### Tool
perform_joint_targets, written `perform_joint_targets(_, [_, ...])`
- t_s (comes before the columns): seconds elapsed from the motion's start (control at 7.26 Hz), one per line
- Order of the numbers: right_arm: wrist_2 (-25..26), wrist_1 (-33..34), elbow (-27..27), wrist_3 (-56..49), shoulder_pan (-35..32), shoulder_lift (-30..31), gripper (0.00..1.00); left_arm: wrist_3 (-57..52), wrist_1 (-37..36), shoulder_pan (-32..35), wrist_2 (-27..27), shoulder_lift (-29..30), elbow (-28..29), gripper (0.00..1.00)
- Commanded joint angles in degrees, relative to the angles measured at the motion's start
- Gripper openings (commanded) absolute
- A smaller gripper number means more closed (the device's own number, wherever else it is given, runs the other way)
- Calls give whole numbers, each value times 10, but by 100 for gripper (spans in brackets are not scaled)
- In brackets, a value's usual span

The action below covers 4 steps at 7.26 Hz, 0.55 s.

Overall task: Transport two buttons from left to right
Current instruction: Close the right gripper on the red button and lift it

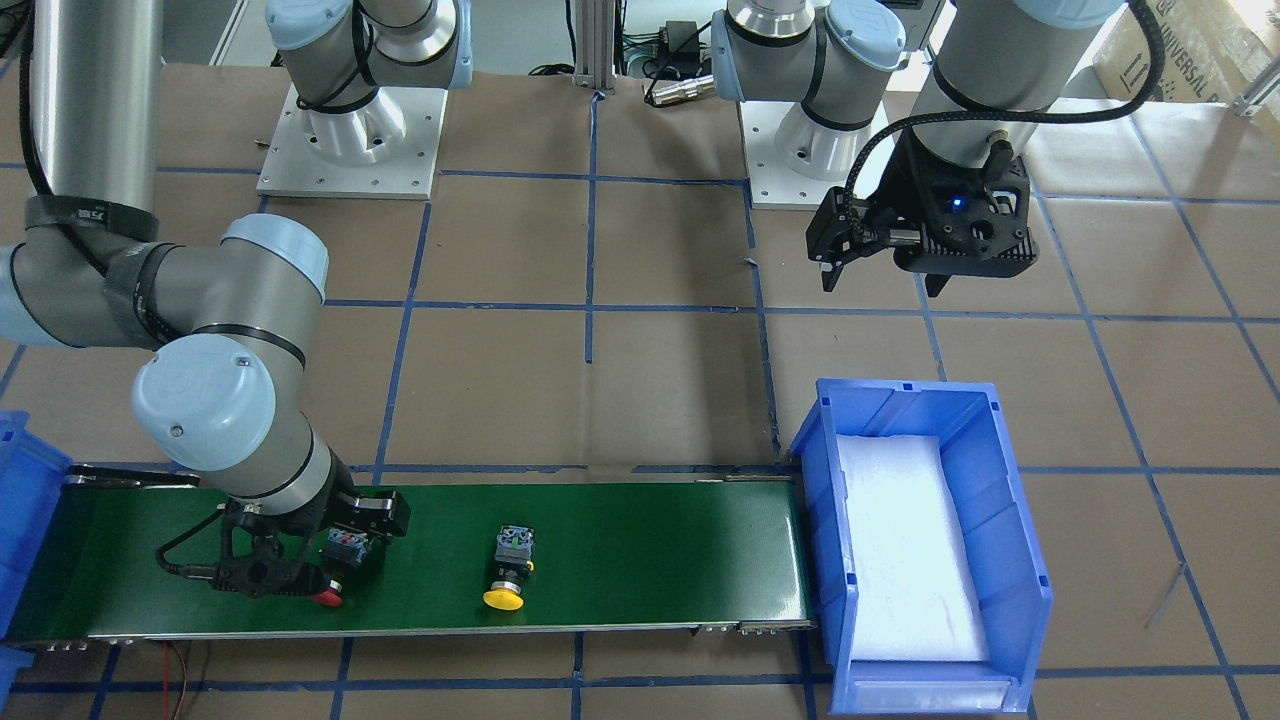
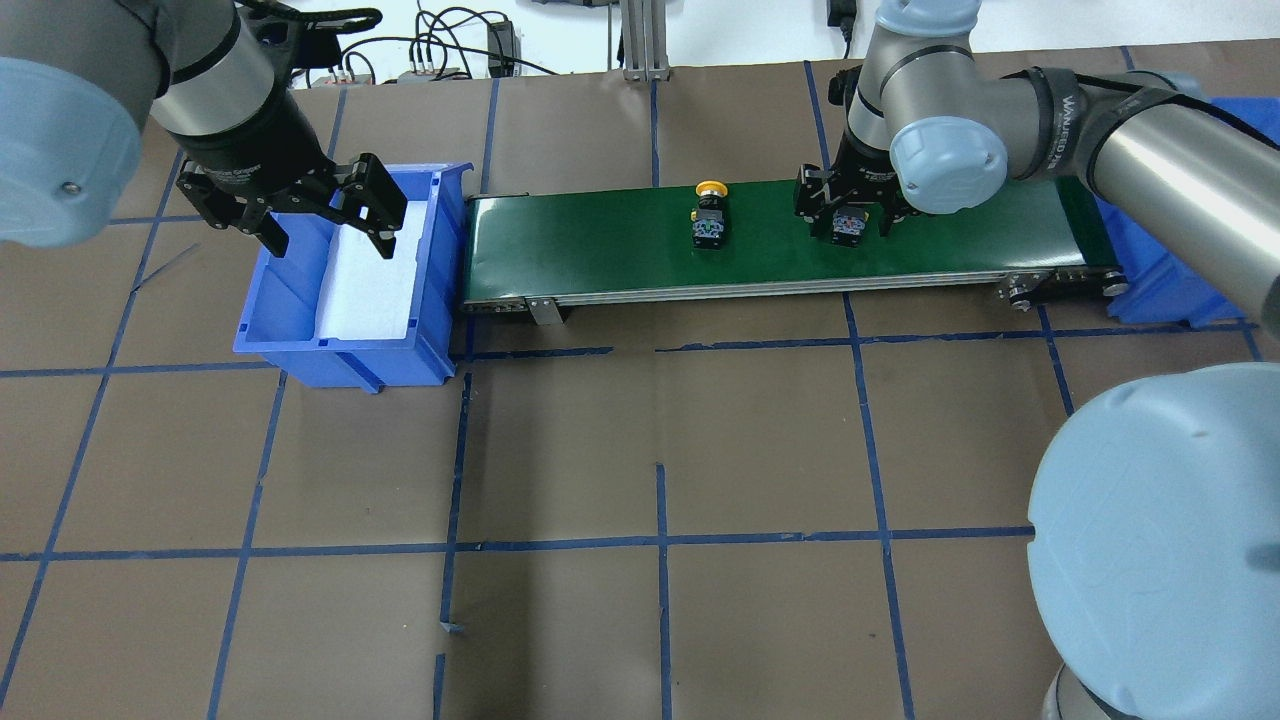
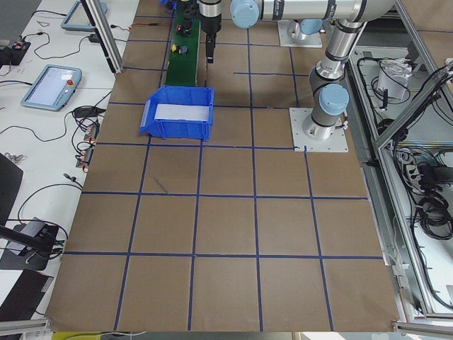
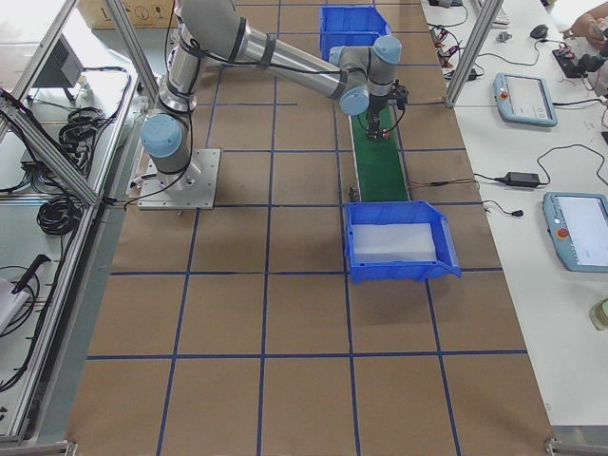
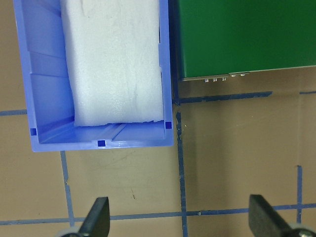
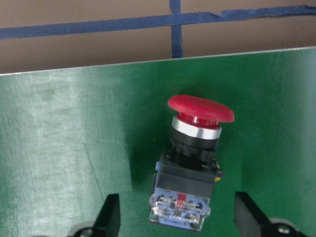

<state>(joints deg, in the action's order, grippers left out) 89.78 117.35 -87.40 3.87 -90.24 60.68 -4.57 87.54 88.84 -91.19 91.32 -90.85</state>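
Note:
The red-capped button (image 6: 195,148) lies on its side on the green conveyor belt (image 6: 59,148). My right gripper (image 6: 180,219) is open just above it, one finger on each side and neither touching. In the front view this gripper (image 1: 340,565) partly covers the button, but the black block and the red cap (image 1: 328,598) still show. The yellow-capped button (image 1: 507,572) lies on its side mid-belt, also seen in the overhead view (image 2: 710,215). My left gripper (image 2: 330,225) is open and empty, raised over the near end of the blue bin (image 2: 270,300).
The blue bin (image 1: 825,520), lined with white foam (image 1: 900,540), stands at the belt's end on my left. A second blue bin (image 2: 1160,285) sits at the belt's other end. The belt (image 2: 600,240) runs across brown paper with blue tape lines.

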Motion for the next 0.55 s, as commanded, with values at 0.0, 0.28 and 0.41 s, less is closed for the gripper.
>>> perform_joint_targets(0.0, [0, 0, 3, -3, 3, 0, 32, 0, 0, 0, 0, -1, -1, 100])
perform_joint_targets(0.28, [43, -4, 9, -10, 4, 7, 12, 0, 0, 0, 0, 0, 0, 100])
perform_joint_targets(0.41, [44, -10, 27, -14, 8, 9, 9, 0, 0, 0, 0, 0, 0, 100])
